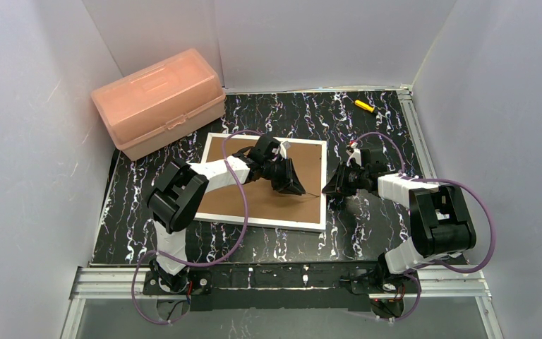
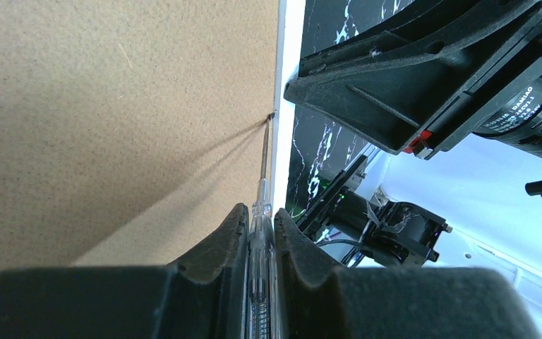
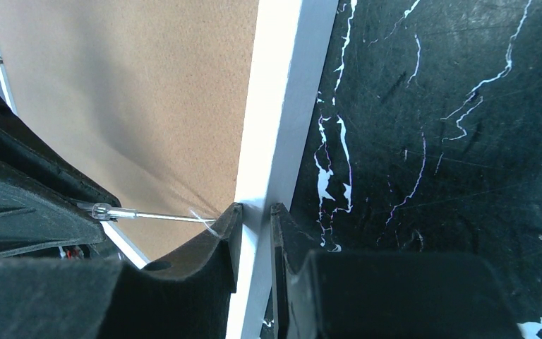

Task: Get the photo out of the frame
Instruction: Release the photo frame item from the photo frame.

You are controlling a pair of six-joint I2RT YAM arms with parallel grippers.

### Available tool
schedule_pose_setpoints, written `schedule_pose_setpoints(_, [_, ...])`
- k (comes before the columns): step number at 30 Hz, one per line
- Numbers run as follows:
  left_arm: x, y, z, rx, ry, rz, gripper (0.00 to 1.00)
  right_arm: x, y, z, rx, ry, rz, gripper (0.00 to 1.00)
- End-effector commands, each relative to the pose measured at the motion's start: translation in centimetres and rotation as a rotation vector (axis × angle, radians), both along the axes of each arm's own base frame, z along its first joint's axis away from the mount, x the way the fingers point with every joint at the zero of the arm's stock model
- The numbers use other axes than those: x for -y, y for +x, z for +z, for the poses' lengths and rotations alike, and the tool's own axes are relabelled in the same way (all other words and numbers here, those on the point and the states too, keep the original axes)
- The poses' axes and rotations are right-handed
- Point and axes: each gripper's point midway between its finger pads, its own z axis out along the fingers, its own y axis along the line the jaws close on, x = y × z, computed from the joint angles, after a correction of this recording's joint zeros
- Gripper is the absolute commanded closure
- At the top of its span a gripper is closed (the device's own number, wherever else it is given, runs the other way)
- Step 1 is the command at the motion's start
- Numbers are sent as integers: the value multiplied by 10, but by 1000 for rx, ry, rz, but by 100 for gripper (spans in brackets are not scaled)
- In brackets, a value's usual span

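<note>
The frame (image 1: 220, 205) lies face down on the table, brown fibreboard back up, narrow white border around it. The photo is hidden. My left gripper (image 1: 298, 188) is shut on a clear-handled screwdriver (image 2: 260, 233); its thin metal shaft (image 2: 265, 152) reaches to the seam between backing board and white border at the frame's right edge. My right gripper (image 1: 329, 189) is part open at the frame's right white border (image 3: 272, 141), one finger on the board side, one on the table side. The screwdriver shaft (image 3: 162, 217) shows beside it in the right wrist view.
A pink plastic box (image 1: 159, 101) stands at the back left, near the frame's far corner. A small yellow tool (image 1: 364, 106) lies at the back right. White walls close in three sides of the black marbled table (image 1: 367, 120).
</note>
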Motion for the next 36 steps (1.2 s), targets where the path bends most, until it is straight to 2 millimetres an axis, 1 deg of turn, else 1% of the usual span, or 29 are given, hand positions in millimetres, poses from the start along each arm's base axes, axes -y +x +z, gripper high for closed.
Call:
schedule_pose_setpoints(1, [-5,-5,2,-39,17,-1,100,-8,4,8,25,31,37,73])
schedule_pose_setpoints(11, [-5,-2,-8,-62,25,41,100,-10,3,10,27,42,41,73])
schedule_pose_setpoints(14, [-2,1,-7,-51,8,50,100,-11,3,11,26,47,42,73])
schedule_pose_setpoints(21, [-3,2,-13,-68,15,80,100,-11,1,10,22,52,42,73])
schedule_pose_setpoints(29, [-4,2,-16,-75,18,81,100,-11,2,9,20,55,43,73])
schedule_pose_setpoints(36, [4,-1,-13,-79,1,59,100,-15,-2,8,4,79,55,73])
